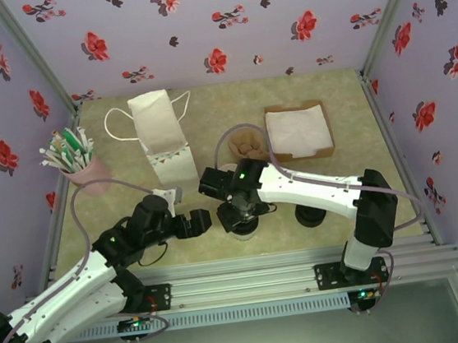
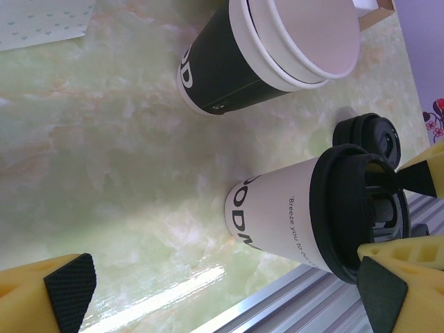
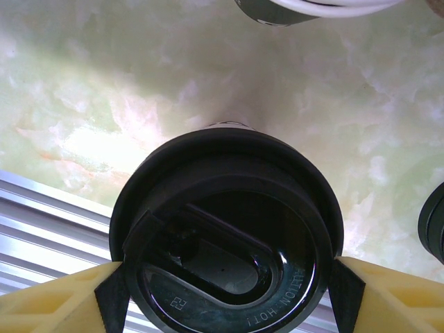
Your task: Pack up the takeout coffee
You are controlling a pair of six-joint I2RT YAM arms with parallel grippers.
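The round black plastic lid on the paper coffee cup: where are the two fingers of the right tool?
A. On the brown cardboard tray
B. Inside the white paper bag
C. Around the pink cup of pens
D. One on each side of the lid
D: in the right wrist view the right tool has one black pad against each side of the round black plastic lid of the paper coffee cup.
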